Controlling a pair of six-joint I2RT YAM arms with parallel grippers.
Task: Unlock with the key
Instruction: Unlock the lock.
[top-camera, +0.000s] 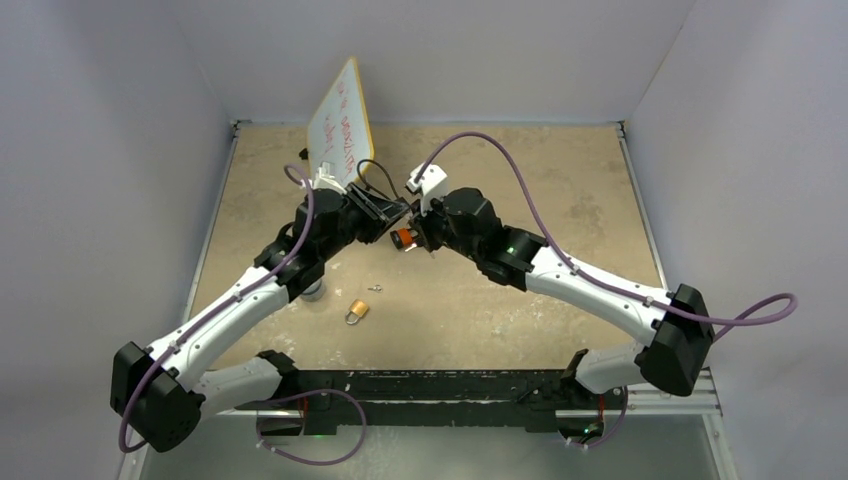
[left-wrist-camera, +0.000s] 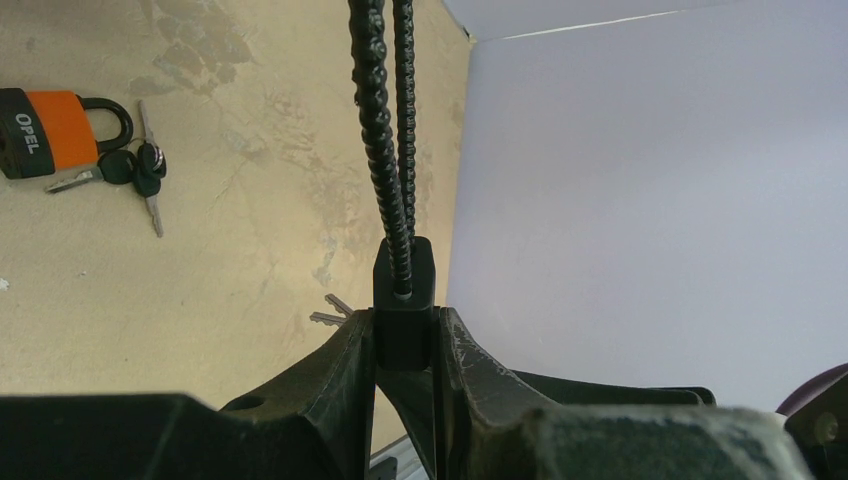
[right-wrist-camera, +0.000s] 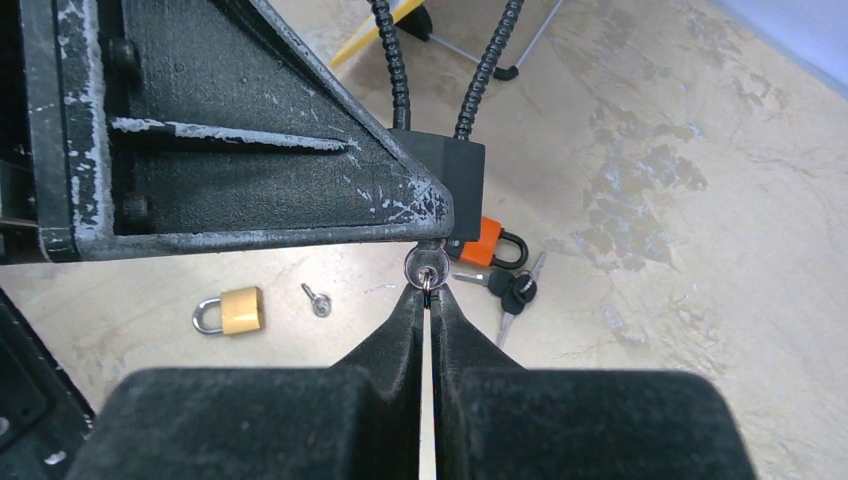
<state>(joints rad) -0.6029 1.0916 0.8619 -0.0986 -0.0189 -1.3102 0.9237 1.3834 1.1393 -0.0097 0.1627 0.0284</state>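
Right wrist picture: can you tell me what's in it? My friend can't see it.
The right gripper pinches a key at a black cable lock held in the left gripper. On the table behind lie an orange padlock with keys, a brass padlock and a small loose key.

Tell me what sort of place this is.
Probably a robot test booth: plain walls box in a worn tan table, the left arm and right arm are mounted on a rail at its edge, and a handwritten whiteboard stands behind.
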